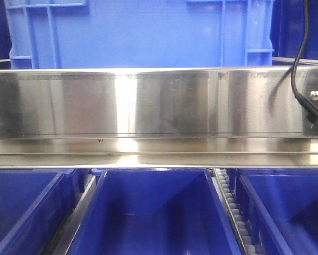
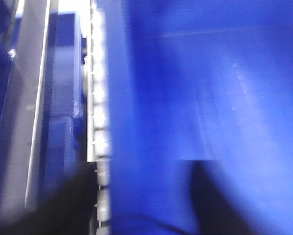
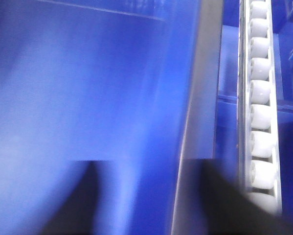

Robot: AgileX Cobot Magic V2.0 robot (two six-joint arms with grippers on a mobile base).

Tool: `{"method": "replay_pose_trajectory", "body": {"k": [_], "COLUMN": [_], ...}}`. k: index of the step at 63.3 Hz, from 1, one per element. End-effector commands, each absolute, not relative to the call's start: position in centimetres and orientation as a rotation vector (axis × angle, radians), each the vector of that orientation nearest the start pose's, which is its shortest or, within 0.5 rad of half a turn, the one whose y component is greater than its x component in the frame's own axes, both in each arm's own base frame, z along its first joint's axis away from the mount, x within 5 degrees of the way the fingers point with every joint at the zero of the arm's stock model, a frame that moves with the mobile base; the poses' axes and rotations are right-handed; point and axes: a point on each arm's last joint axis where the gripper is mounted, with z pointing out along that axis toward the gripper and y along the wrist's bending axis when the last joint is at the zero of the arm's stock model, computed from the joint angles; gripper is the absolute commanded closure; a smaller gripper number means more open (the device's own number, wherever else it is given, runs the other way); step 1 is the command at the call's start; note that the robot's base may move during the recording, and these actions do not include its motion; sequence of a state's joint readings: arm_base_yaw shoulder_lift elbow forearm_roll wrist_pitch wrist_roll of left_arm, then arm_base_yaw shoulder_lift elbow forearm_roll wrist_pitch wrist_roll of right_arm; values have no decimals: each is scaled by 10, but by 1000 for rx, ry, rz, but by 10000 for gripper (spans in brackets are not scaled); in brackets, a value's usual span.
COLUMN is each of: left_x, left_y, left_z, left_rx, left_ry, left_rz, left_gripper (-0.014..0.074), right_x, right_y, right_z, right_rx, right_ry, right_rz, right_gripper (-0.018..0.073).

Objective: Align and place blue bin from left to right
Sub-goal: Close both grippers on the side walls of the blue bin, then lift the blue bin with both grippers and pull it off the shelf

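Observation:
Three blue bins sit side by side under a steel beam: the left bin, the middle bin and the right bin. Neither gripper shows in the front view. In the left wrist view, my left gripper straddles a blue bin wall. One dark finger is outside by the rollers and the other finger is inside. My right gripper stands likewise over a bin's wall, fingers wide apart. Both views are blurred, and both grippers look open.
A polished steel beam crosses the front view, with a black cable hanging at its right end. A lighter blue crate stands behind and above it. White roller tracks run between the bins.

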State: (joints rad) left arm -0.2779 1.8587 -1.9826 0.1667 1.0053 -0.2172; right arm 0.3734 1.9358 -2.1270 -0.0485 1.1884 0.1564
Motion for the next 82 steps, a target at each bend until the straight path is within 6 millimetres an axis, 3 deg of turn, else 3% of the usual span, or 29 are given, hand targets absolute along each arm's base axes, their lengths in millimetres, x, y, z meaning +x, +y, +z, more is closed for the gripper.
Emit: {"method": "replay_pose_trajectory", "body": {"k": [1, 5, 14, 27, 47, 60, 72, 82], "left_x": [410, 410, 407, 389, 329, 291, 269, 253], "left_y": [-102, -102, -101, -95, -83, -89, -94, -88], "left_z": [393, 393, 396, 424, 485, 503, 509, 509], "left_rx": [101, 101, 100, 93, 82, 126, 146, 124], "left_ry": [2346, 2346, 2343, 2274, 2153, 2179, 2187, 2192], "left_rz": [-36, -36, -31, -37, -72, -80, -71, -88], "left_gripper": [614, 590, 608, 608, 608, 608, 608, 608], "right_x": [404, 404, 402, 384, 324, 280, 256, 251], "right_y": [151, 151, 150, 143, 122, 122, 129, 131], "right_z": [388, 385, 387, 417, 490, 522, 528, 518], "right_rx": [-268, -270, -269, -259, -237, -284, -350, -373], "right_ry": [2477, 2493, 2492, 2421, 2234, 2141, 2108, 2143], "right_rz": [148, 143, 144, 165, 217, 241, 190, 188], "right_gripper": [671, 621, 630, 629, 629, 629, 629, 629]}}
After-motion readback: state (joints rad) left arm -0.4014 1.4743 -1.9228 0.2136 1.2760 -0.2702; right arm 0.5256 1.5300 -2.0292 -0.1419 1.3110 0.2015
